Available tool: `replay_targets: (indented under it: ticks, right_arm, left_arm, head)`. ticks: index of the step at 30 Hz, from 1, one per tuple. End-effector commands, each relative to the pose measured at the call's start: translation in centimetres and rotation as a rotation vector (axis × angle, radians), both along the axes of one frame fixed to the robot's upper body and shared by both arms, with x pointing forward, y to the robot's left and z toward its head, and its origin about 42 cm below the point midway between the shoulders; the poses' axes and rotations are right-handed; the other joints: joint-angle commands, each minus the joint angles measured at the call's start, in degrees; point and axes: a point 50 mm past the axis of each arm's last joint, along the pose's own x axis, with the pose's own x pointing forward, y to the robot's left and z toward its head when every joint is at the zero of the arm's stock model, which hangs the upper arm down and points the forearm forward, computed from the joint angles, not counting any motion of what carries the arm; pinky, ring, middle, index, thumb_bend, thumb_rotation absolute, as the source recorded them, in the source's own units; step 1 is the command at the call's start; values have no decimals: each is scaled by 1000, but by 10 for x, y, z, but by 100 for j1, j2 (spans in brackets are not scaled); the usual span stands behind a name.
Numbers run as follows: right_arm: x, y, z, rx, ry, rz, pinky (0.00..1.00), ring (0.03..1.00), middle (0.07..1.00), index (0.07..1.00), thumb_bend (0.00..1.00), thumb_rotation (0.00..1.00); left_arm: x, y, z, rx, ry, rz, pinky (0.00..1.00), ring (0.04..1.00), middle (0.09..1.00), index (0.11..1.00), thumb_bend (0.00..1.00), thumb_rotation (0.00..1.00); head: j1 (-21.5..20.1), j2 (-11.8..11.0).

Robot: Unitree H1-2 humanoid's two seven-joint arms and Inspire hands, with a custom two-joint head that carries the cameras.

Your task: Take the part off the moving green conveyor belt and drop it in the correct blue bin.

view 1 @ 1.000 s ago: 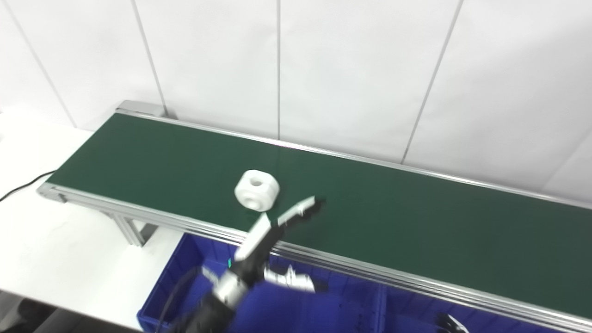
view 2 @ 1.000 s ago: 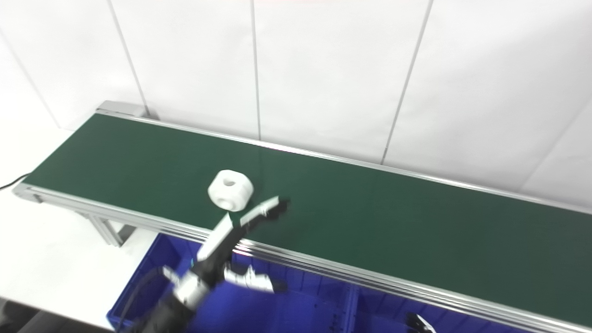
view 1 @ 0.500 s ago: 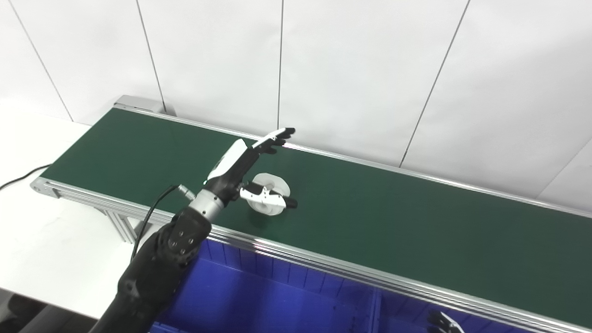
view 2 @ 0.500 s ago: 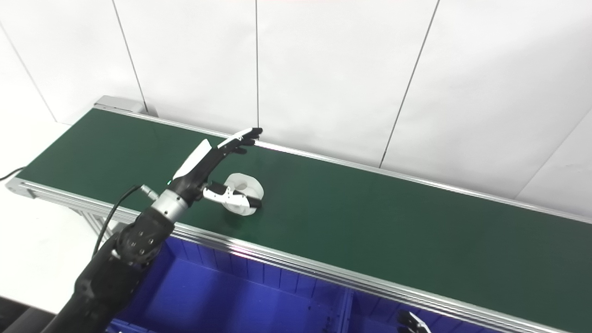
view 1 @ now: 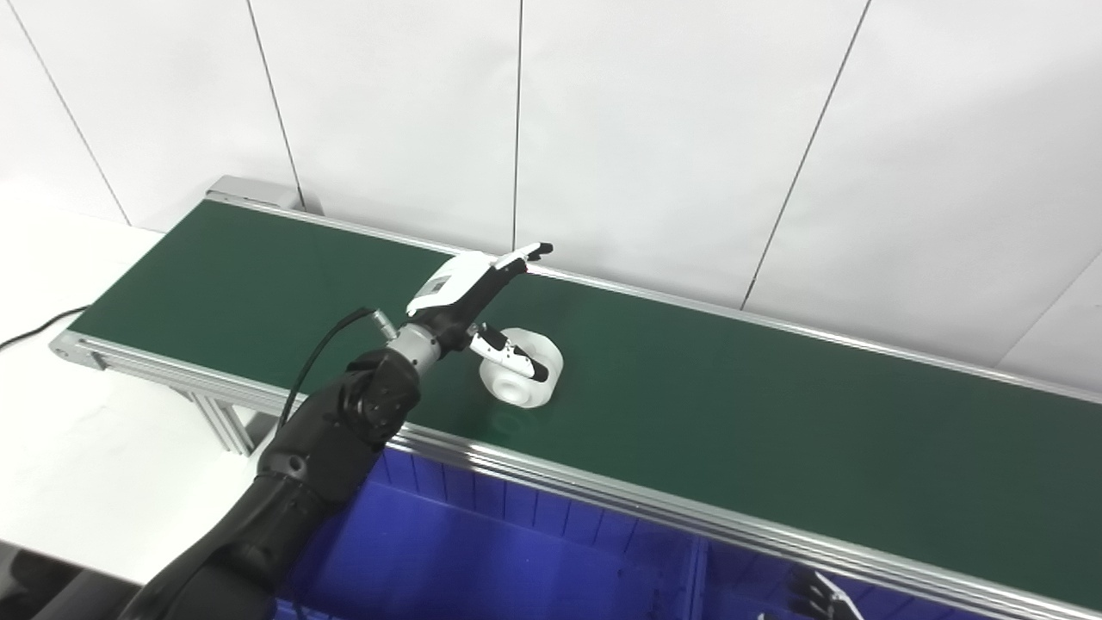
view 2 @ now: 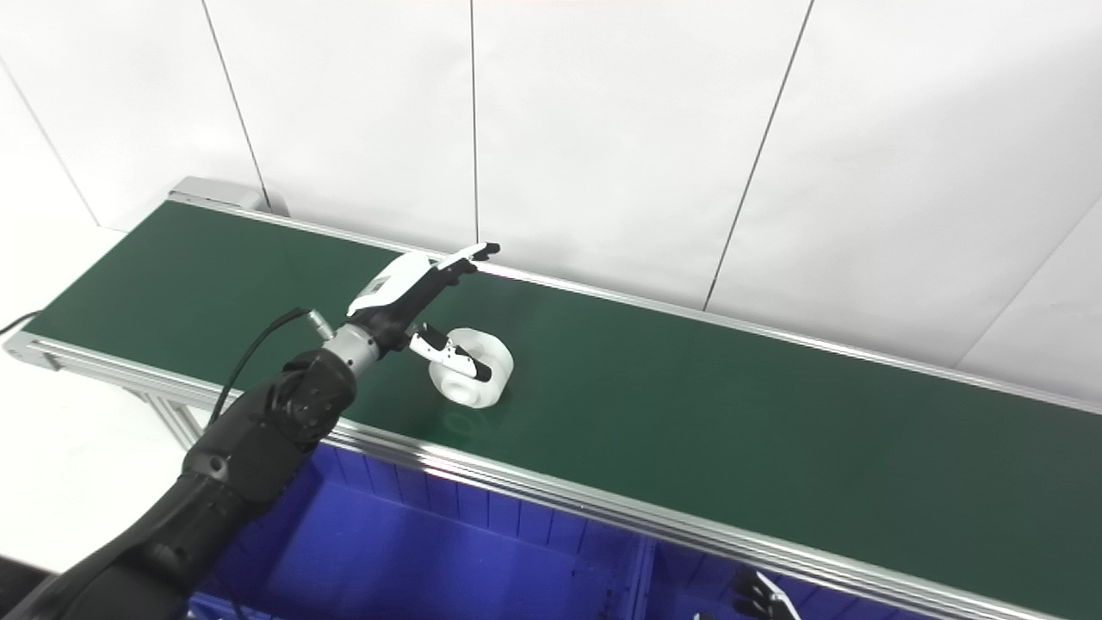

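**Ana:** Since half a second ago the white part [view 1: 523, 376] has ridden further right along the green belt [view 1: 775, 413], and the left hand [view 1: 469, 297] has followed it, turning so its white back faces more upward. A second ago that hand was low at the belt's near rail, blurred, and the part lay clear of it.

**Ben:** Where does the part sit now?

**Ana:** On the belt, nearer the front rail than the back one, left of the belt's middle. It is a chunky white ring with a hole through it, tipped so the hole faces toward the camera and down.

**Ben:** Is the hand gripping it?

**Ana:** No grip that I can see. The fingers [view 2: 469, 255] stretch out nearly straight, close beside one another, pointing toward the far rail above and behind the part. The thumb [view 1: 508, 353] reaches out separately, low, across the part's front face. Whether the thumb touches the part I cannot tell.

**Ben:** And the other hand?

**Ana:** Only dark fingertips of the right hand [view 1: 816, 596] show at the bottom edge, over the blue bin [view 1: 482, 551]. I cannot tell how they are set.

**Ben:** The bin?

**Ana:** It lies below the belt's near rail, with a divider wall toward the right.
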Motion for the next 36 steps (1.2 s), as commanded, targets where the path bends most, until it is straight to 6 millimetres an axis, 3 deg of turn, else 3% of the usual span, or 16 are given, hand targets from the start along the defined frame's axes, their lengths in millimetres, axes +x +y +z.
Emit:
replay_targets:
  ticks: [1,7,15,19,20,21,23,31,34,36]
  right_arm:
    - [8,-1,12,-6,-92,6,669,733,758,781,563,515]
    - [8,-3,12,13,-94,-9,676,734,752,770,573,498]
    - [8,-7,13,-22,-98,-12,676,732,747,766,573,525]
    - [8,-9,14,-13,-99,-13,668,727,745,765,578,517]
    - [8,-9,14,-14,-98,-16,670,728,746,765,576,517]
    - [7,-9,13,-15,-97,-19,676,729,745,763,591,526]
    - [7,-9,13,-16,-96,-24,680,727,744,761,619,551]
    - [7,-8,14,-18,-100,-13,679,731,746,765,588,532]
    - [7,-6,15,-18,-105,-13,683,725,742,761,601,531]
    - [6,-4,17,-23,-112,-9,687,727,743,762,597,533]
  left_arm:
    - [15,-9,24,21,-72,-1,841,922,949,960,787,167]
    - [18,-24,8,80,-77,-12,850,910,920,931,834,9]
    - [16,-42,-15,105,40,-38,870,921,928,927,840,0]
    - [12,-53,-23,69,82,-57,706,788,863,851,809,0]
    - [10,-56,-26,53,69,-64,636,701,778,778,732,0]
    - [8,-59,-28,30,51,-71,554,596,600,622,605,0]
    - [4,-63,-32,-7,28,-80,469,445,509,540,516,0]
    - [-4,-64,-37,-145,6,-71,362,382,480,542,495,0]
    - [-8,-58,-36,-165,4,-62,487,428,515,505,498,0]
    - [-14,-54,-34,-197,-4,-55,489,428,516,505,499,0]
  head:
    - [6,-4]
    - [49,19]
    - [83,48]
    - [91,69]
    - [91,73]
    - [91,74]
    - [86,76]
    - [-21,141]
    - [-149,196]
    - [-338,318]
